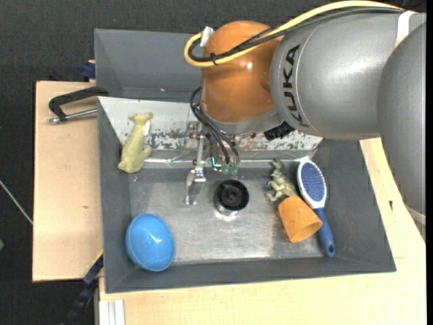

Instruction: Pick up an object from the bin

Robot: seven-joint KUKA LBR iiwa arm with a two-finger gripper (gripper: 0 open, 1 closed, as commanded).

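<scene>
Lettering [292, 80] reading KUKA marks the arm [352, 66] over the bin [109, 198].

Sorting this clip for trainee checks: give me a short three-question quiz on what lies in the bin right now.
1. Which thing lies nearest the tool? A) blue egg B) black cap C) yellow toy
2. True or false: the orange cup lies at the far left.
3. Fill in: the brush has a ____ head.

Key
1. B
2. False: the cup lies at the right, beside the brush.
3. blue
</scene>
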